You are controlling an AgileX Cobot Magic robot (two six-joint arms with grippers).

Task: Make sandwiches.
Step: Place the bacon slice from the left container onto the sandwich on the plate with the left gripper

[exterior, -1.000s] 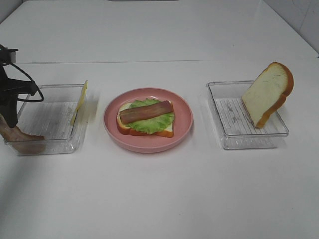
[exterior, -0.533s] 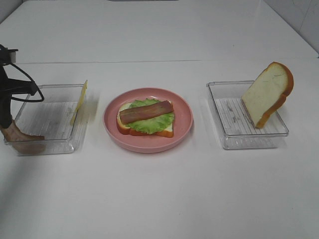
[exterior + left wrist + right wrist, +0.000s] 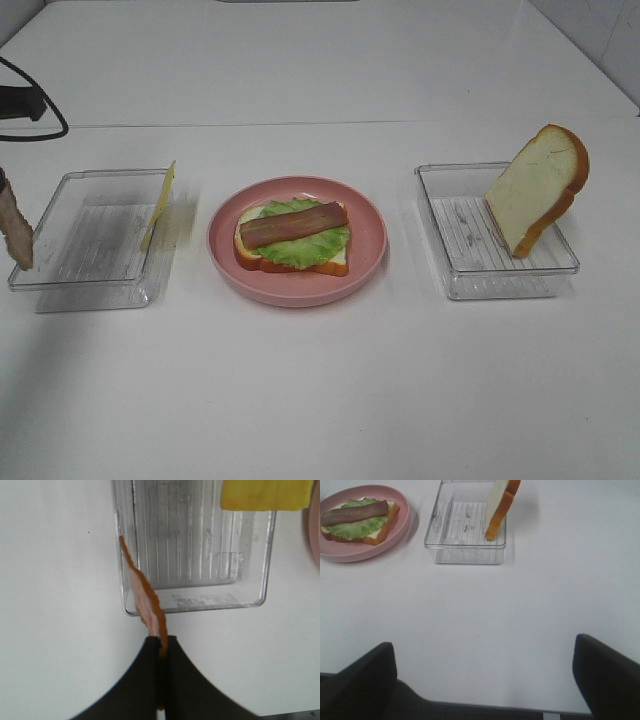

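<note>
A half-built sandwich [image 3: 293,238] lies on the pink plate [image 3: 370,250]: a bread slice, green lettuce and one bacon strip [image 3: 293,224] on top. It also shows in the right wrist view [image 3: 359,520]. My left gripper [image 3: 162,642] is shut on a second bacon strip [image 3: 145,595], which hangs at the left edge of the high view [image 3: 16,232], above the left tray's outer end. A yellow cheese square [image 3: 158,205] leans in the left clear tray [image 3: 95,285]. The second bread slice [image 3: 535,190] leans upright in the right clear tray [image 3: 500,280]. My right gripper [image 3: 485,675] is open, high over bare table.
The white table [image 3: 320,390] spreads around the three containers. Its far edge line runs behind them. The left arm's cable [image 3: 40,115] loops at the far left.
My left gripper has lifted the bacon strip out of the left tray; it now hangs free above the tray's outer end. The arm has risen almost out of the high view.
</note>
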